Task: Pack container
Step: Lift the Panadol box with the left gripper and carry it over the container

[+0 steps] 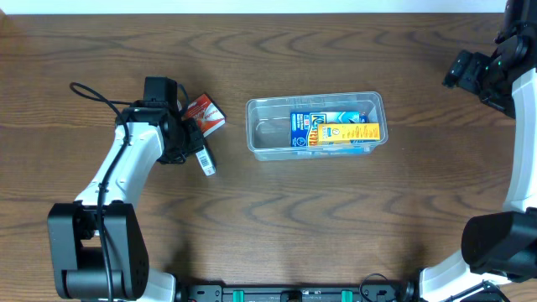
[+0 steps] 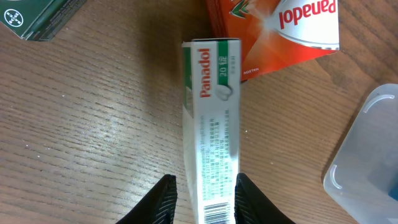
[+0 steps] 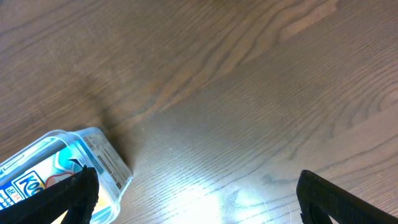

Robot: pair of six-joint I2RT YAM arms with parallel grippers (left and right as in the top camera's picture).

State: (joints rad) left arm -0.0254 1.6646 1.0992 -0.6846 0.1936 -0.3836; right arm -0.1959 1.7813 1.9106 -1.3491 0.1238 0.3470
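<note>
Wooden table (image 1: 336,226): clear, round-cornered container (image 1: 262,134), blue-yellow box (image 1: 336,130) inside; left hand (image 2: 204,193) partly open over Panadol box (image 2: 211,124), right hand (image 3: 199,202) spread.

In my left wrist view the green-and-white Panadol box (image 2: 211,124) runs off the bottom edge between my left tool's (image 2: 205,198) fingers; the orange Panadol box (image 2: 280,31) is cut by the top edge; a dark green box (image 2: 37,15) is blurred and cropped in the corner; the container (image 2: 367,162) is cut off at right; my left tool (image 3: 199,198) shows only its fingertips; overhead, box print is too small to read.
</note>
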